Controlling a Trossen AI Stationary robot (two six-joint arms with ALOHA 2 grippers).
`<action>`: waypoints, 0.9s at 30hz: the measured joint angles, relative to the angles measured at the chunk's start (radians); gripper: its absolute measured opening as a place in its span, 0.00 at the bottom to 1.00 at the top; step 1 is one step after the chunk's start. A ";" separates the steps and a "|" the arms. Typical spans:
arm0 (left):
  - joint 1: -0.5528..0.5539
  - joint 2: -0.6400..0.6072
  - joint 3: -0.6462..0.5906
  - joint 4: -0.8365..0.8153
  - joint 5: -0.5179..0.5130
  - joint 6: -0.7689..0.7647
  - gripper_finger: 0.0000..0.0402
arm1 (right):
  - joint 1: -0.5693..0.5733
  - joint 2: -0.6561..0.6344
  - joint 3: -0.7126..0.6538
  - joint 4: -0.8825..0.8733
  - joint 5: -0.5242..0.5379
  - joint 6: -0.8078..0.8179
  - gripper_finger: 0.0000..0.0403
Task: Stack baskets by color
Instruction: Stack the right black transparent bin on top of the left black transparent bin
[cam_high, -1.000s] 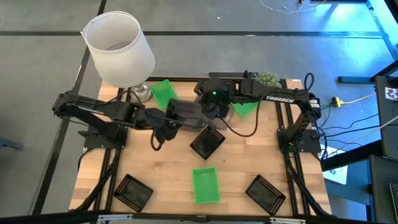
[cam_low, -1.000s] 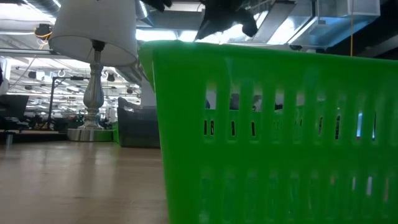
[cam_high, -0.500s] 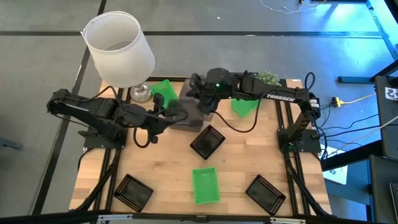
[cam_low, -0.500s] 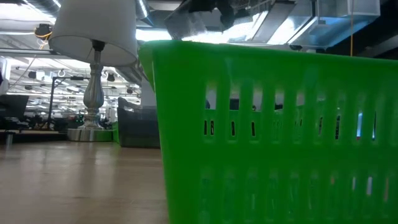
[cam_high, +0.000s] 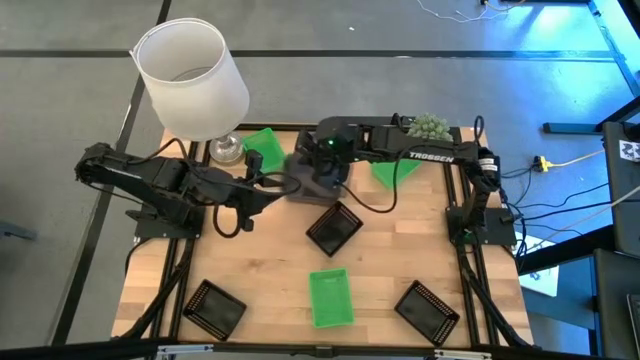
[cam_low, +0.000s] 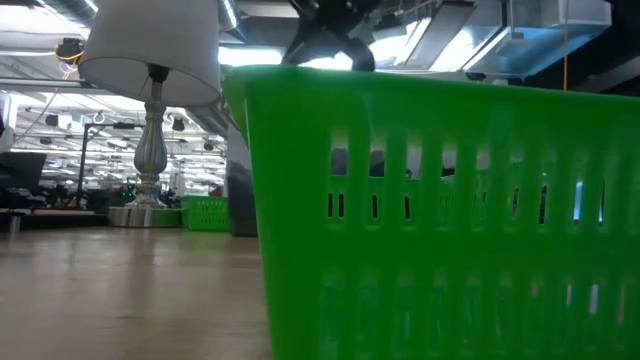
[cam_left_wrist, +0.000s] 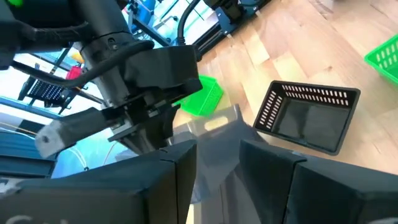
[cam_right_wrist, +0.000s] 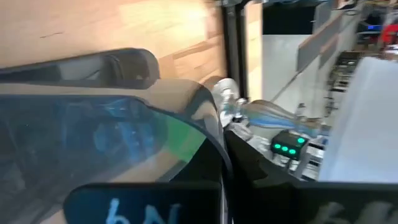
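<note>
A smoky grey basket (cam_high: 300, 190) sits at the table's far middle, with my right gripper (cam_high: 318, 170) shut on it from the right. My left gripper (cam_high: 278, 186) stands open close to the basket's left side, and the basket (cam_left_wrist: 217, 134) shows just beyond its fingertips (cam_left_wrist: 217, 152). Green baskets lie at the far left (cam_high: 262, 150), far right (cam_high: 392, 170) and near middle (cam_high: 330, 297). Black baskets rest at the centre (cam_high: 335, 228), near left (cam_high: 213, 305) and near right (cam_high: 428, 312). In the low view the near green basket (cam_low: 440, 220) hides most of the grey one (cam_low: 240, 200). My right gripper pinches the grey basket's wall at its rim (cam_right_wrist: 214, 134), which runs in between the two fingers. The fingers slant down at it from the table's far right. Whether the basket's bottom stands on the table or on another basket does not show.
A lamp with a white shade (cam_high: 190, 75) and a silver base (cam_high: 225, 150) stands at the far left corner. A small round green plant (cam_high: 430, 125) sits at the far right edge. Bare wood lies between the centre black basket and the near row.
My left gripper has drawn back toward the table's left edge and risen a little, away from the grey basket. My right gripper has rolled and come down toward the left and near side over the grey basket, which has shifted slightly right, uncovering the far left green basket in the low view.
</note>
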 joint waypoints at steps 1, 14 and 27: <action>0.000 0.000 0.000 -0.001 0.000 0.000 0.29 | 0.001 -0.001 0.000 -0.018 0.000 0.003 0.00; 0.000 0.000 0.000 0.000 0.000 0.000 0.29 | 0.028 -0.003 0.178 -0.247 0.043 0.067 0.00; 0.000 0.001 0.000 0.000 0.000 -0.008 0.29 | -0.087 0.031 0.308 -0.411 -0.154 0.160 0.00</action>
